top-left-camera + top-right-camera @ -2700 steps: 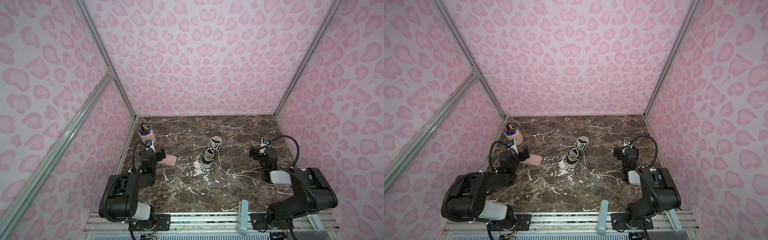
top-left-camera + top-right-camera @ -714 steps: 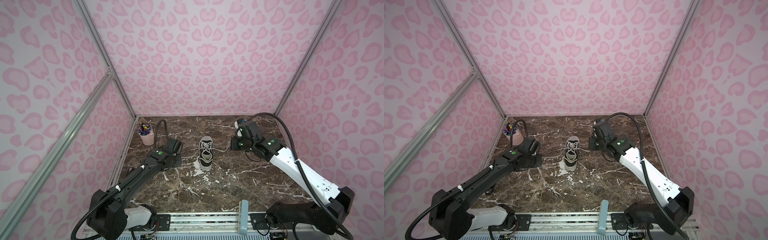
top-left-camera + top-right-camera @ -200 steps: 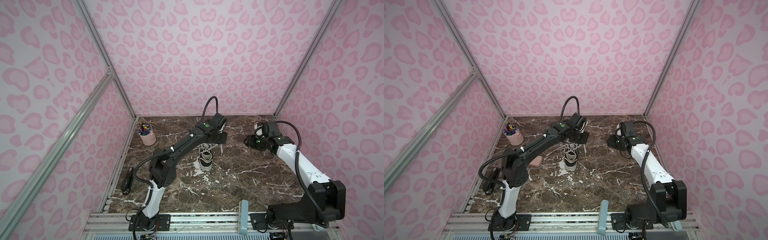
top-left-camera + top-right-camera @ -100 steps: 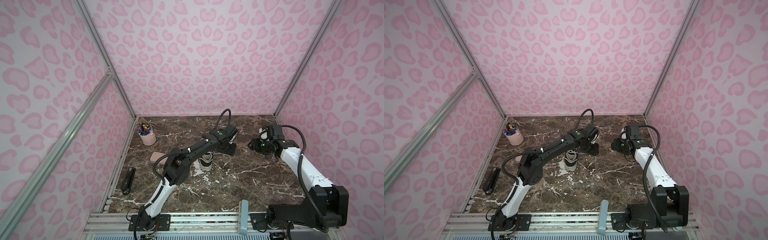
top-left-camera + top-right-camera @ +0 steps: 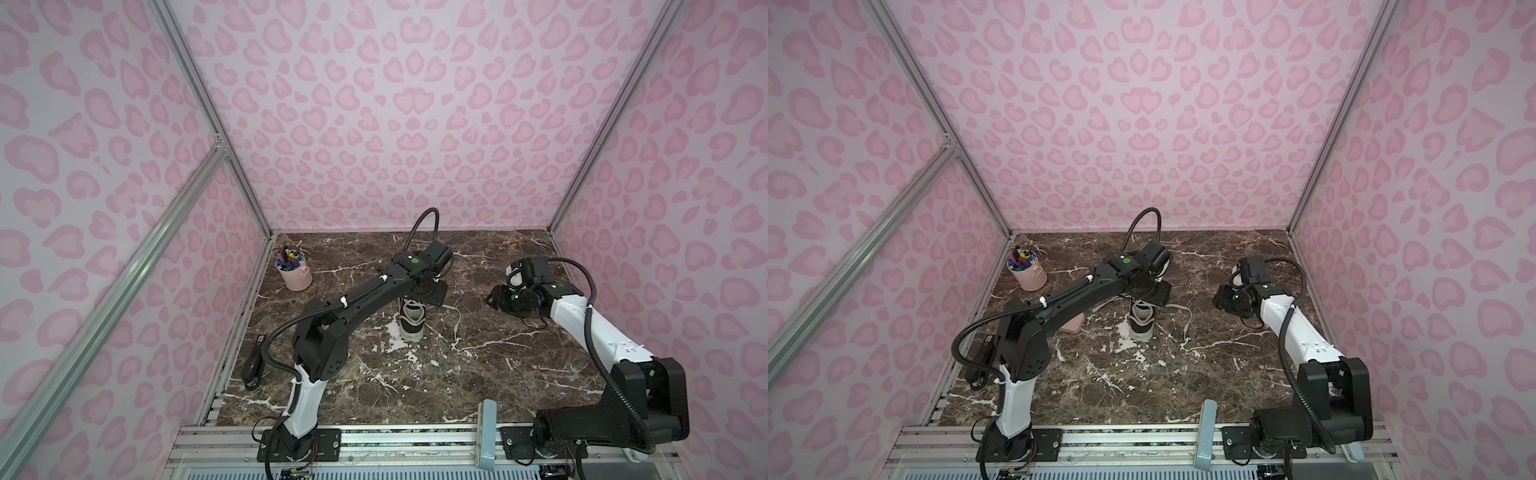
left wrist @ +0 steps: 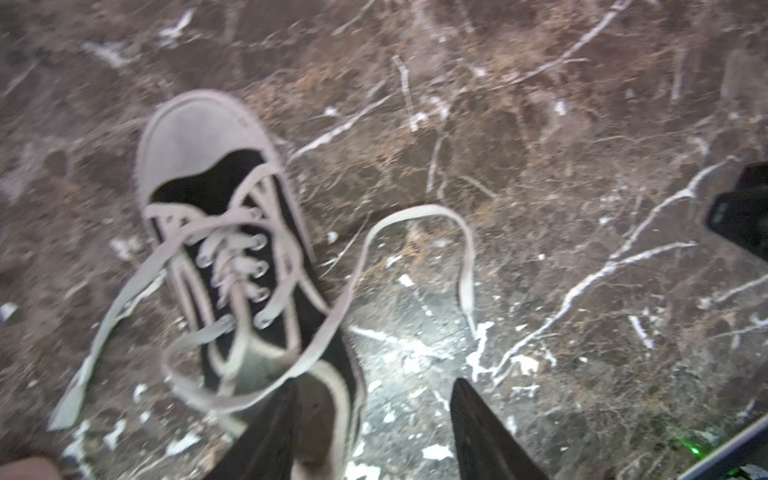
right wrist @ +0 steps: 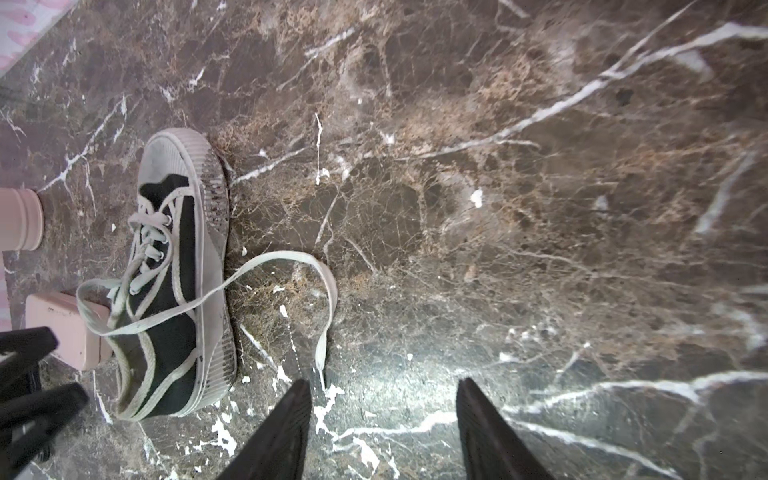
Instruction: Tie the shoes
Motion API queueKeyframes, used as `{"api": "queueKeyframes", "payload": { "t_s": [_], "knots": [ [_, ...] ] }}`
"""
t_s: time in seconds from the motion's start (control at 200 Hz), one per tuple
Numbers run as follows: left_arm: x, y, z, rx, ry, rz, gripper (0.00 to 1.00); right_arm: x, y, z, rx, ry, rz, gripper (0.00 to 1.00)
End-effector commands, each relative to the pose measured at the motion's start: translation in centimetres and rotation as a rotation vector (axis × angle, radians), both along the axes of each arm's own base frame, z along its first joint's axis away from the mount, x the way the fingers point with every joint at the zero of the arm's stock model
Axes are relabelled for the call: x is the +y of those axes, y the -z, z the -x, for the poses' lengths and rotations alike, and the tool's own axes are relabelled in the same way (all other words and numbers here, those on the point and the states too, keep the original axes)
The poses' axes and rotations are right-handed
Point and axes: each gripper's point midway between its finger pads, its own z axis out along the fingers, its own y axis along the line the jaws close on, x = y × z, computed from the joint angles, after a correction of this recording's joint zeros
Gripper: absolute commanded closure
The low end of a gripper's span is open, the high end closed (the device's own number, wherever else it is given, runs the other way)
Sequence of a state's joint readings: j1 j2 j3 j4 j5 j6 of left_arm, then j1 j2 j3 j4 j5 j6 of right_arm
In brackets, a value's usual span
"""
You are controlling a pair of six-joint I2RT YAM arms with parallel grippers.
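Marble, brown with white veins, forms the table; near its middle the shoe stands upright on its white sole, heel toward the front rail, its front part hidden in both top views under the left arm's wrist; the left gripper hangs over the shoe's middle, its jaws well apart with nothing held, one finger overlapping the heel rim in the left wrist view, though contact cannot be judged through the blur. White laces lie loose and untied; one lace curves out in a loop over the marble on the side toward the right arm, its tip well short of the right gripper; that gripper sits low, well apart from the shoe, jaws parted about as wide and empty; the other lace trails off the opposite side. Pink case lies well to the left of the shoe; a pink cup of pens stands near the back left corner.
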State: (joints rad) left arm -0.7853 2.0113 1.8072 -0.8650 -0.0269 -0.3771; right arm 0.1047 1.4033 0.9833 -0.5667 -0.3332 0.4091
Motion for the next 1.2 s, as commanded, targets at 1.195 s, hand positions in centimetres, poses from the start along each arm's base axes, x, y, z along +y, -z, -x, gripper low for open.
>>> {"api": "queueKeyframes", "payload": {
  "t_s": [1.195],
  "knots": [
    [5.2, 4.0, -1.9, 0.103, -0.228, 0.126, 0.68, 2.9, 0.8, -0.6, 0.002, -0.045, -0.016, 0.42]
  ]
}}
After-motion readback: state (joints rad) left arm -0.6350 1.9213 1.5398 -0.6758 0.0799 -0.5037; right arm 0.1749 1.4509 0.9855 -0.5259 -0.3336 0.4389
